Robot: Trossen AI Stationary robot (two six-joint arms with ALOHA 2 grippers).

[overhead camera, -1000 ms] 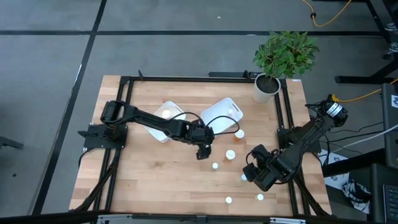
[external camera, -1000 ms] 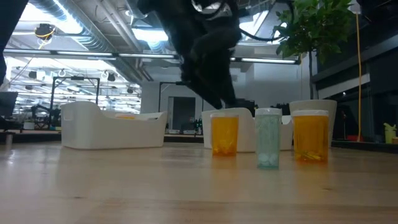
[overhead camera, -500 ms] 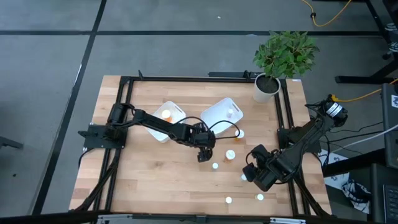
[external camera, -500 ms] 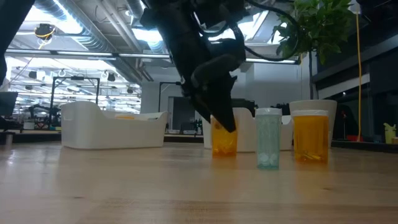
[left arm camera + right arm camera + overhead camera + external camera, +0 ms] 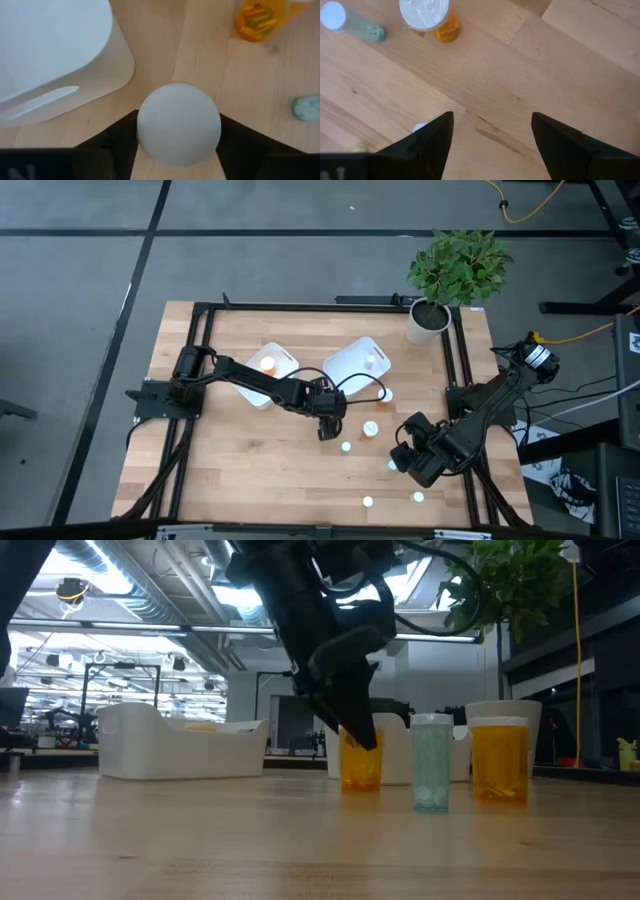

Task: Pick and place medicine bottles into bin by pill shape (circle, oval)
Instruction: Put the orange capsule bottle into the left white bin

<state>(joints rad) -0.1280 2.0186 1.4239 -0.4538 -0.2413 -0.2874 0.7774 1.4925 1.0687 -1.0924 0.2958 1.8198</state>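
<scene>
An orange medicine bottle with a white cap stands on the wooden table near the middle. My left gripper is down over it and shut on it, hiding it in the high view. A pale green bottle and another orange bottle stand upright to its right. My right gripper hovers open near the table's right side, above bare wood, holding nothing. Beyond its fingers stand an orange bottle and a pale green one. My left gripper pinches the bottle at its white cap, one finger on each side of the cap's round rim. The fingers come slanting down from above and from the table's left. The bottle stands upright with its base on the table.
Two white bins lie side by side at the table's far middle, the nearer one's wall close beside the held bottle. Several more bottles are scattered toward the near right, such as one. A potted plant stands at the far right corner.
My left gripper has come down over the orange bottle, its fingers now level with the bottle's top in the low view. The bottle has stayed in place on the table.
</scene>
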